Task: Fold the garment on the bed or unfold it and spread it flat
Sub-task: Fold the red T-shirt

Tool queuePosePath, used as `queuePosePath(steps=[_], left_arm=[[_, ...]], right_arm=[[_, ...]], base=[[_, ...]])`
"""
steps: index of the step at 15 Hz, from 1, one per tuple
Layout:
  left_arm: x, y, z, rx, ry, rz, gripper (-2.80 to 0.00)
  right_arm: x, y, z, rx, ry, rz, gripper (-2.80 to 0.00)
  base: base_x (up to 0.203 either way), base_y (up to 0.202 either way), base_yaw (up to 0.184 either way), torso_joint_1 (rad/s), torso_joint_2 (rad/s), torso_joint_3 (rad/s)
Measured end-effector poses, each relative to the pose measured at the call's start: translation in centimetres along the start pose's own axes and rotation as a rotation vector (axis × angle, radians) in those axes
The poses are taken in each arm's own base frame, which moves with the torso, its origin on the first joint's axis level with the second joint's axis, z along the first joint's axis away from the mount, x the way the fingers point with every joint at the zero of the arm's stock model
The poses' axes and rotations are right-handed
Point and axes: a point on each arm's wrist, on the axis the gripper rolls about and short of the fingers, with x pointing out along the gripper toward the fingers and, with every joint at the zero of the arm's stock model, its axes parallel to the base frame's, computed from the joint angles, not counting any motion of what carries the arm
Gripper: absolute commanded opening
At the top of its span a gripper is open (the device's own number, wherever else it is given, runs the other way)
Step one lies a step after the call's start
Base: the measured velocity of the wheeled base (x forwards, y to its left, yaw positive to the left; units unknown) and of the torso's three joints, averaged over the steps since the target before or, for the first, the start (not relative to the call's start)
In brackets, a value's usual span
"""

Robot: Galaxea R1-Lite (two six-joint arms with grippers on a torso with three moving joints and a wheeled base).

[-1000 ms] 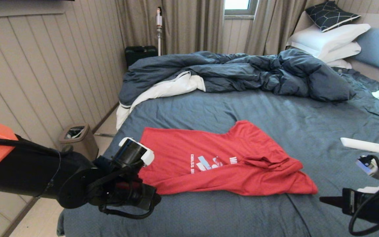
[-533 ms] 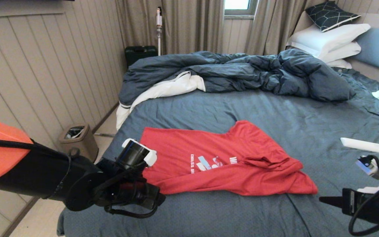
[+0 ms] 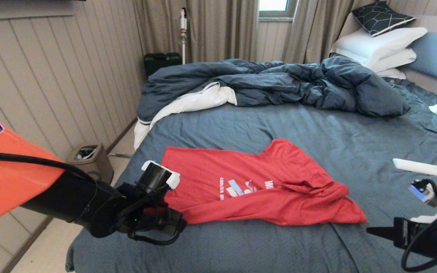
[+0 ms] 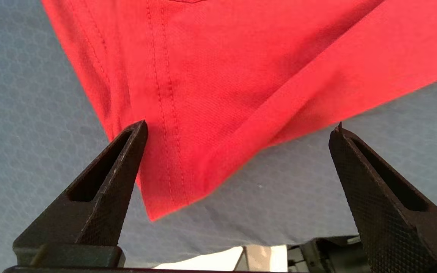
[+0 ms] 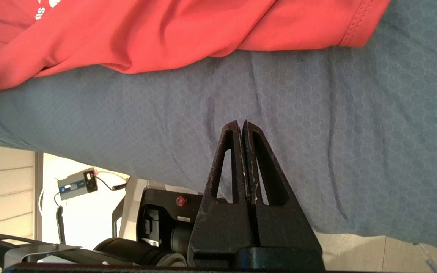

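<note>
Lying rumpled on the bed (image 3: pixel 317 125), the garment (image 3: pixel 249 185) showed partial white lettering.
Left gripper (image 4: pixel 237 127) jaws gaped wide around its corner, holding nothing; right gripper (image 5: pixel 243 127), at four o'clock, was closed empty.

A fold in the garment (image 3: pixel 264 189) hides most of its white lettering (image 3: pixel 268 184).

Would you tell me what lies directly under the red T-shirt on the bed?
The red T-shirt lies on the slate-blue sheet, visible all around it. Whatever sits beneath the cloth itself is covered.
</note>
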Motion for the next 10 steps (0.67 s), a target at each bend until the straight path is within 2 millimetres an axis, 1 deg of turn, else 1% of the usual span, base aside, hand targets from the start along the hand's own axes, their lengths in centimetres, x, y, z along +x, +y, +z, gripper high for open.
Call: queuePosePath(steps=[3,4,7,10], left_arm=[[0.7,0.11,0.15,0.0,-0.012,0.005,0.0],[0.91,0.1,0.14,-0.001,-0.013,0.006,-2.8],[1.05,0.05,0.33,-0.002,-0.017,0.006,-2.8],[0.58,0.17,0.42,-0.013,-0.028,0.006,-2.8]], right_arm=[[0.06,-0.05,0.0,0.002,0.003,0.0,-2.8],[0.08,-0.07,0.0,0.003,0.003,-0.001,-2.8],[0.13,-0.1,0.0,0.003,0.005,-0.002,-2.8],[0.2,-0.1,0.02,0.002,0.007,-0.001,-2.8]], base=[[0.0,0.0,0.0,0.0,0.0,0.0],[0.0,0.0,0.0,0.0,0.0,0.0],[0.0,0.0,0.0,0.0,0.0,0.0],[0.0,0.0,0.0,0.0,0.0,0.0]])
